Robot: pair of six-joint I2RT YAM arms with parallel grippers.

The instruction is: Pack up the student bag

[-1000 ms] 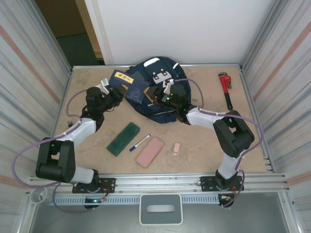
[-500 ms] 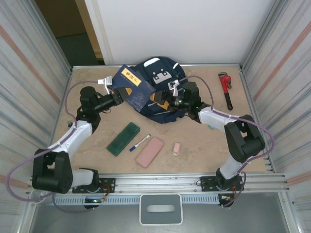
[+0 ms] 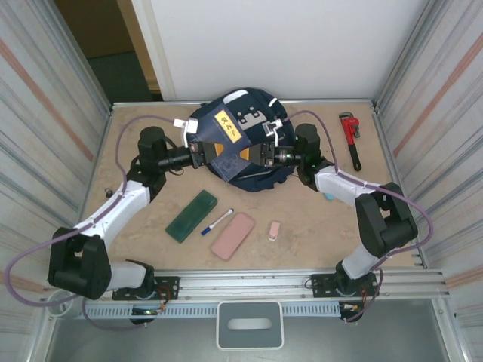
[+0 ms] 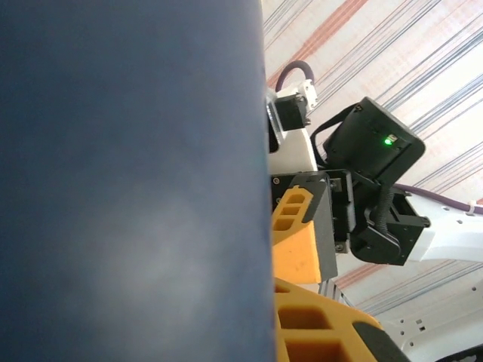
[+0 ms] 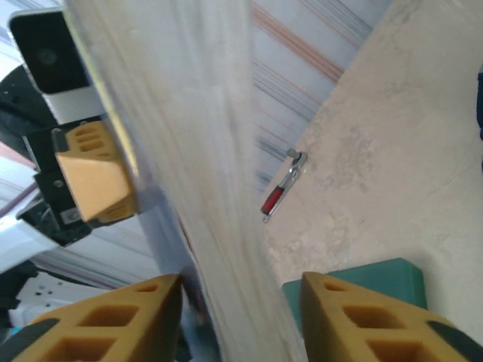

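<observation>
Student bag [image 3: 255, 175]: left gripper [image 3: 199, 152] clamps book [image 3: 223, 142] (right gripper [image 3: 261, 155] straddles it).

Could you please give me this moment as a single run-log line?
left fingers: shut on blue book | right fingers: astride its page edge, grip unclear | blue book: held over student bag

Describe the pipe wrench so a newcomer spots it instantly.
Find the navy student bag at the far middle of the table. Right of it, near the table's right edge, lies the pipe wrench. It alone is red metal, unlike the flat green case and pink case.
</observation>
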